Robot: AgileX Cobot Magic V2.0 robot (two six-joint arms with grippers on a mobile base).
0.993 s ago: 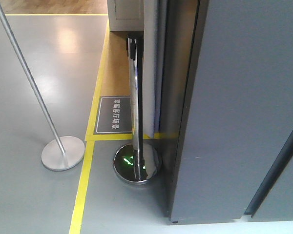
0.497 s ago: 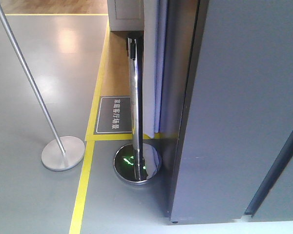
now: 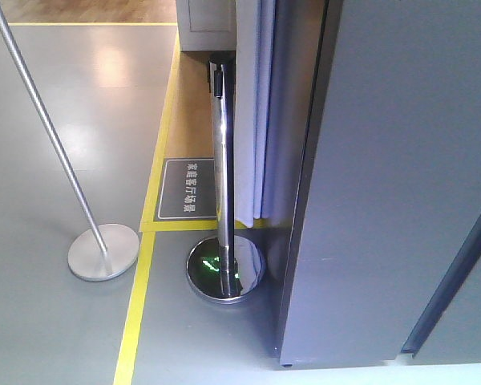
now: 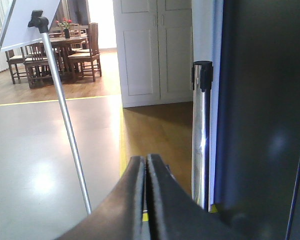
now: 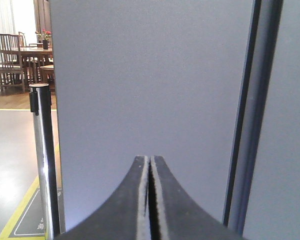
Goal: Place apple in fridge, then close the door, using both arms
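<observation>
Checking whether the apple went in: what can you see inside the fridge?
Nothing inside shows. Only the fridge's dark grey outer face is visible, with a chrome stanchion post beside it; shelves, bins and any apple are hidden.

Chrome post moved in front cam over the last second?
No. The post keeps its base against the same corner of the yellow line, right of the floor sign.

Front view: set high, angled down at the grey floor (image 3: 56, 321), close against the dark grey fridge (image 3: 401, 176) at right. Left wrist view: held low and level, looking past the fridge edge into a dining area beyond. Right wrist view: level, faced squarely and closely at the fridge face. The chrome stanchion post (image 3: 221, 160) is shared by all three views.
</observation>
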